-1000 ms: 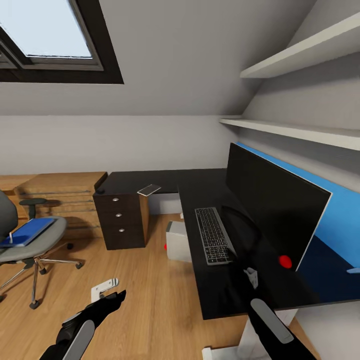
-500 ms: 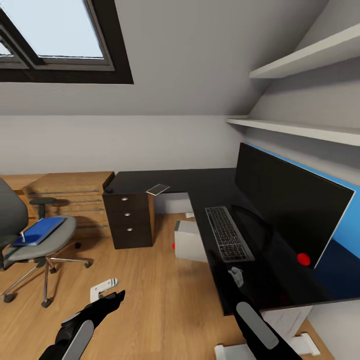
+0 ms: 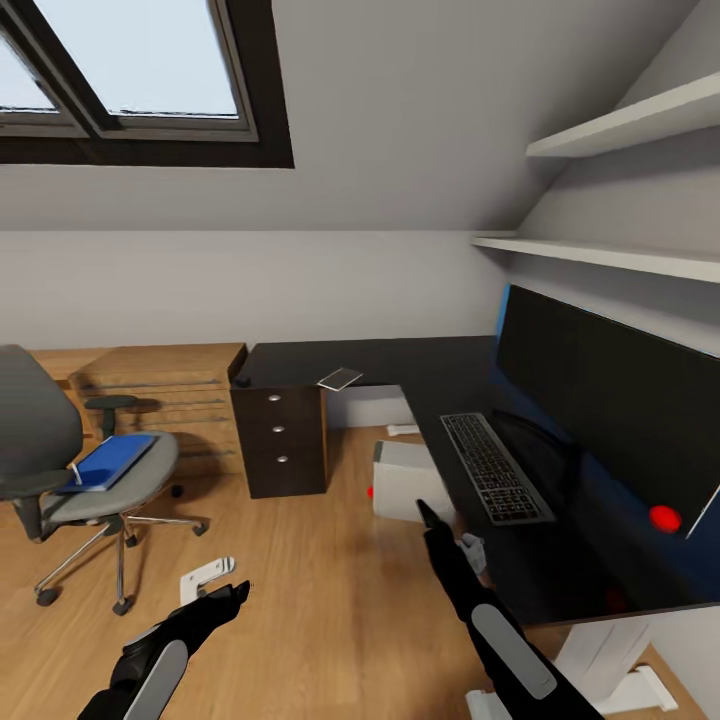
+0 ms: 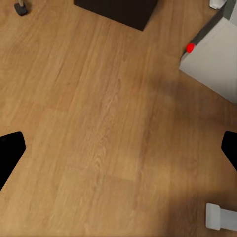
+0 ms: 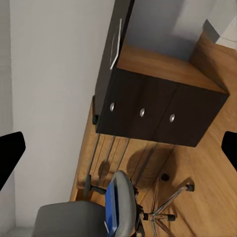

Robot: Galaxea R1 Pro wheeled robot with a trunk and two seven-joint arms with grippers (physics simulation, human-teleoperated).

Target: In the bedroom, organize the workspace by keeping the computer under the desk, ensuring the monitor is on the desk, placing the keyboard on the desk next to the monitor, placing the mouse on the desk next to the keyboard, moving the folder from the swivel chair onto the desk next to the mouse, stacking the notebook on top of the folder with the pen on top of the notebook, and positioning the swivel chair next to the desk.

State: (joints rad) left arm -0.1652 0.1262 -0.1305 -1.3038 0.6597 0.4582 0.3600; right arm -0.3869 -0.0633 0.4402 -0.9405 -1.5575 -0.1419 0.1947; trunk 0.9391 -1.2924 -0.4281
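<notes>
The grey swivel chair (image 3: 60, 470) stands on the floor at the left with the blue folder (image 3: 112, 460) on its seat; a thin pale pen (image 3: 76, 470) lies at the folder's near corner. The black desk (image 3: 400, 365) carries the monitor (image 3: 610, 395) and the keyboard (image 3: 495, 467) on its right wing. The small grey notebook (image 3: 340, 378) lies above the drawer unit (image 3: 285, 440), and the mouse (image 3: 243, 380) is a dark bump at the far left corner. The computer (image 3: 410, 480) sits under the desk. My left gripper (image 3: 232, 595) is open over the floor. My right gripper (image 3: 425, 512) is open, just off the desk's edge.
A light wooden dresser (image 3: 160, 395) stands against the wall between chair and desk. A small white piece (image 3: 207, 578) by my left gripper is part of my arm. White shelves (image 3: 620, 255) hang above the monitor. The desk's white foot (image 4: 219, 217) is on the floor.
The camera has turned left, so the whole picture slid right. My right arm has come off the desk near the keyboard and now hangs beside the desk's edge. The left arm looks unchanged.
</notes>
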